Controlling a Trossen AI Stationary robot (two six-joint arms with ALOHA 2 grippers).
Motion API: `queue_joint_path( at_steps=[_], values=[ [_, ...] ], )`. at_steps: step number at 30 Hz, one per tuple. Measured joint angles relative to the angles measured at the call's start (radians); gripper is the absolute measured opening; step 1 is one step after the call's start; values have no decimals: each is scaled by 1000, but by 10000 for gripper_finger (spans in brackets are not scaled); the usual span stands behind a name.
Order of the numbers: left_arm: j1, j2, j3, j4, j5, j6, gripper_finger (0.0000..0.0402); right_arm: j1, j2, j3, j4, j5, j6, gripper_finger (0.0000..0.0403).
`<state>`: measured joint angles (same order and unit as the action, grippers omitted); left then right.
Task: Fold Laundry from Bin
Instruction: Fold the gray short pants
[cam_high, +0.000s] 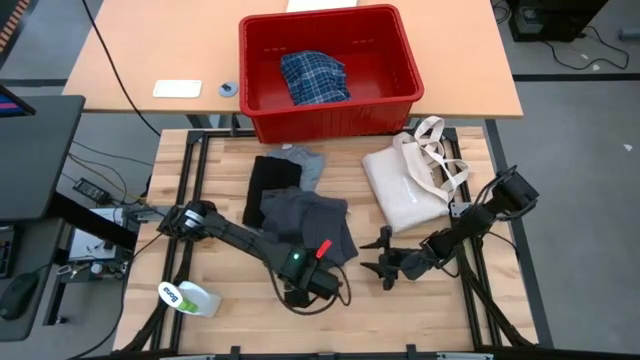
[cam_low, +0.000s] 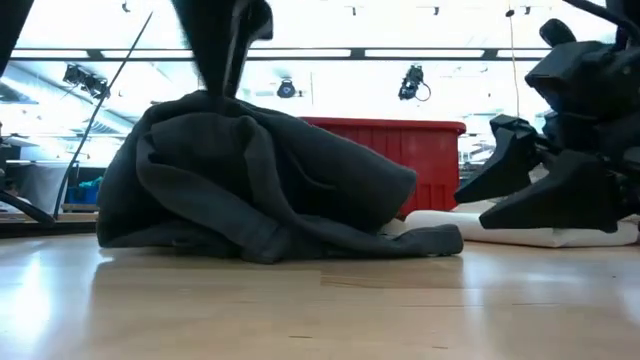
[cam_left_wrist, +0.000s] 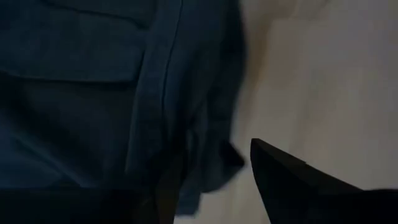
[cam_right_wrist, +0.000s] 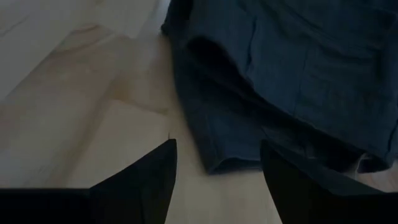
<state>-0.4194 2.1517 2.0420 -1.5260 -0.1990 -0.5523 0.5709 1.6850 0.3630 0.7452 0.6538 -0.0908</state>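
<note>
Two pincers sit either side of the dark grey garment (cam_high: 308, 224) you are working on. Your left gripper (cam_high: 300, 290) is at its near edge, and its fingers are parted. Your right gripper (cam_high: 383, 258) rests just off the cloth's right edge, fingers part open with the cloth's edge in view between them, holding nothing. Beyond the right pincer lies the cream tote bag (cam_high: 410, 182); beyond that, the red bin (cam_high: 330, 110) with the blue plaid shirt (cam_high: 314, 77) inside. A black garment (cam_high: 270, 186) and a light grey one (cam_high: 308, 163) lie flat past the dark heap. A green-and-white bottle (cam_high: 190, 298) lies near the left arm. From above the heap looks flat; the low view shows it humped, hiding most of the bin (cam_low: 410, 160).
</note>
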Motion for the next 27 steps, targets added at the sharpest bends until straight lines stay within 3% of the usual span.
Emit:
queue_joint_path(
  at_steps=[6, 11, 14, 17, 23, 27],
  values=[
    [10, -3, 110, 100, 35, -17, 198, -24, 16, 0, 21, -1, 68, 238],
    [0, 38, 113, 384, -49, 180, 199, -43, 16, 0, 24, -1, 86, 238],
    [0, 107, 111, 461, -52, 301, 199, -45, 16, 0, 22, -1, 89, 238],
    [2, 148, 110, 434, -64, 358, 199, -44, 16, 0, 18, -1, 91, 238],
    [5, 182, 110, 350, -232, 417, 199, -44, 16, 0, 21, -6, 92, 238],
    [6, 194, 112, 349, -258, 449, 199, -53, 15, 0, 17, -113, 119, 238]
  ],
)
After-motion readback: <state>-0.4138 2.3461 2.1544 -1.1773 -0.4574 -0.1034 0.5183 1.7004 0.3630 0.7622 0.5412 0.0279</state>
